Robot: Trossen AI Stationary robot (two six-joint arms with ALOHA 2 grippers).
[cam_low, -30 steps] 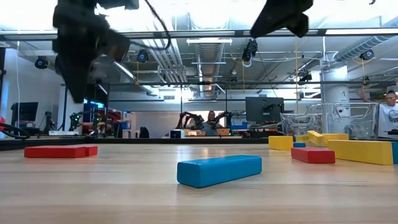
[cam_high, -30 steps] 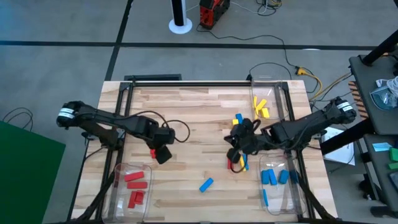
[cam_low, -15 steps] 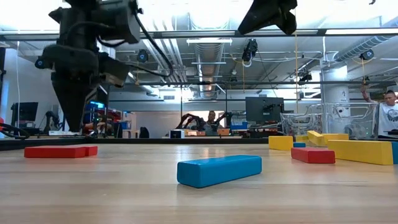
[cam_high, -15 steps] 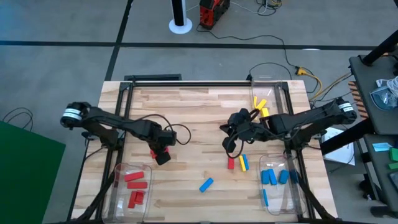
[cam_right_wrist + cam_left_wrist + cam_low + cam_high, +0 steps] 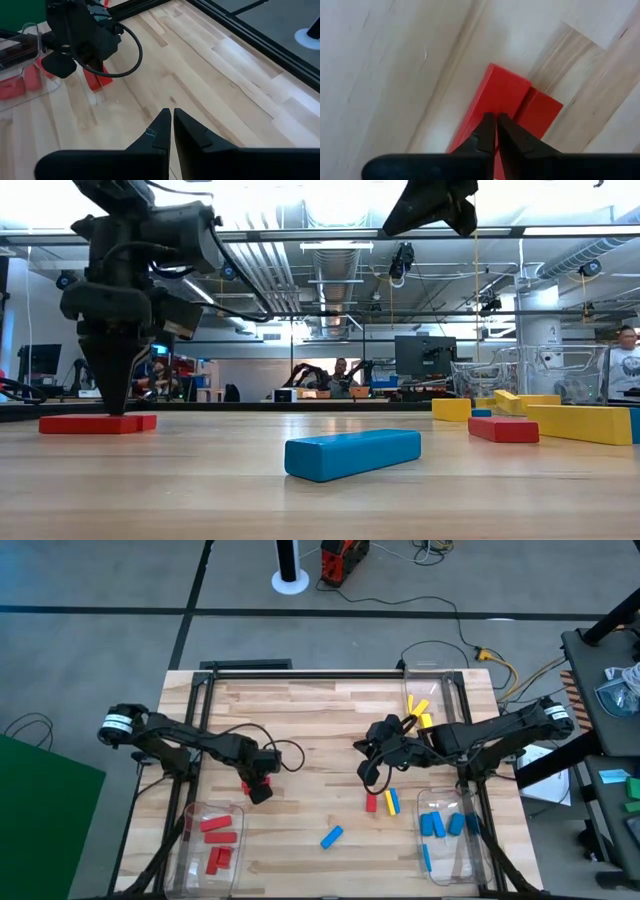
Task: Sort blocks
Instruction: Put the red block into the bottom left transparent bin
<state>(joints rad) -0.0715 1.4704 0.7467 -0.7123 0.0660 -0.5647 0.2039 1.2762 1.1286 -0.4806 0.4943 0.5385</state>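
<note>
From above, the pale wooden tabletop (image 5: 300, 720) carries the scene, and places below are told from the single blue rectangular block (image 5: 331, 836) lying near its front edge; the left hand (image 5: 257, 787) sits to that block's left and slightly farther back, down over a pair of red rectangular blocks (image 5: 246, 785) that peep out beside it; the right hand (image 5: 374, 772) hangs beyond the blue block toward the table's middle, with a red block (image 5: 371, 803) and a yellow block (image 5: 391, 801) lying side by side between it and the blue block; a clear plastic bin (image 5: 212, 838) to the blue block's left holds four red blocks, a clear bin (image 5: 447, 838) to its right holds several blue blocks, and a third clear bin (image 5: 424, 698) far behind on the right holds yellow ones.

At table height, the blue block (image 5: 352, 453) lies nearest; the left hand (image 5: 108, 395) touches down on the red pair (image 5: 98, 423) off to its left, its fingers drawn to a narrow point; the right hand is mostly out of the top of the picture; yellow blocks (image 5: 580, 423) and a red one (image 5: 503, 429) lie to the blue block's right.

From the left wrist, the left hand (image 5: 496, 125) has its fingers pressed together, tips on the two red blocks (image 5: 507, 105), which lie flush side by side.

From the right wrist, the right hand (image 5: 171, 121) has its fingers nearly together above bare wood, holding nothing.
</note>
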